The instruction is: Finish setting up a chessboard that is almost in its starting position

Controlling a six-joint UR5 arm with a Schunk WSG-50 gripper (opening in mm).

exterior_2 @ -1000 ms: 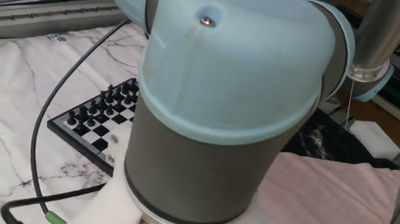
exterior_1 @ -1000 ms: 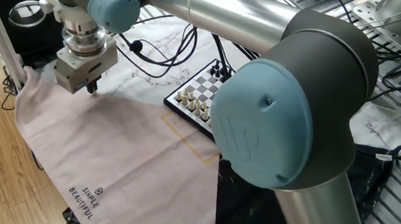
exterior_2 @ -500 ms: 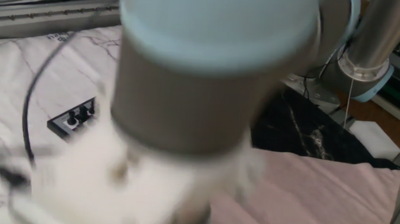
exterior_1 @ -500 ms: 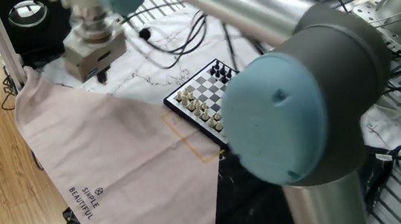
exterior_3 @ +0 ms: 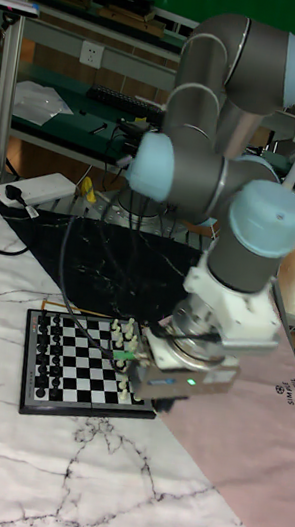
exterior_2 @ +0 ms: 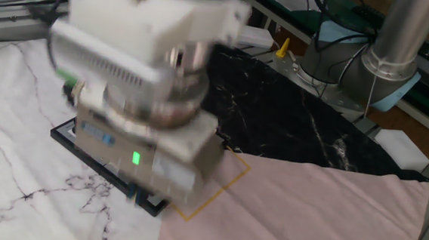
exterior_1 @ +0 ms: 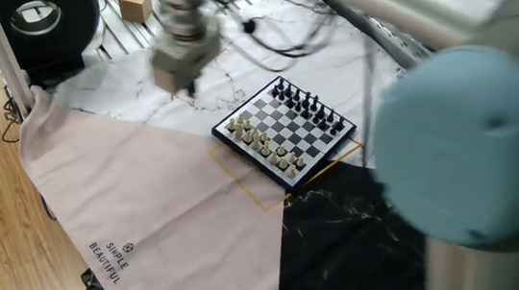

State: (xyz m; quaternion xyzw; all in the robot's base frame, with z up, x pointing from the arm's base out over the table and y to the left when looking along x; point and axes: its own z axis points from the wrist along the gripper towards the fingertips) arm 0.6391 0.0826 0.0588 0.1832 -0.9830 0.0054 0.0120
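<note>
A white marble-patterned sheet point(exterior_3: 59, 494) is covering the tabletop — a pink cloth point(exterior_1: 138, 200) and a black marbled sheet point(exterior_1: 346, 241) are lying beside it, the chessboard point(exterior_1: 285, 128) sitting where they meet.

The pink cloth point(exterior_1: 138, 200) reads "SIMPLE BEAUTIFUL".

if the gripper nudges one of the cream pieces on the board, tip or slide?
Probably tip: the cream pieces look tall and narrow for their bases. They stand packed in rows on the chessboard, so one falling could likely knock its neighbours. They look tiny, so presumably light; whether anything holds them down cannot be told. The gripper is blurred.
</note>
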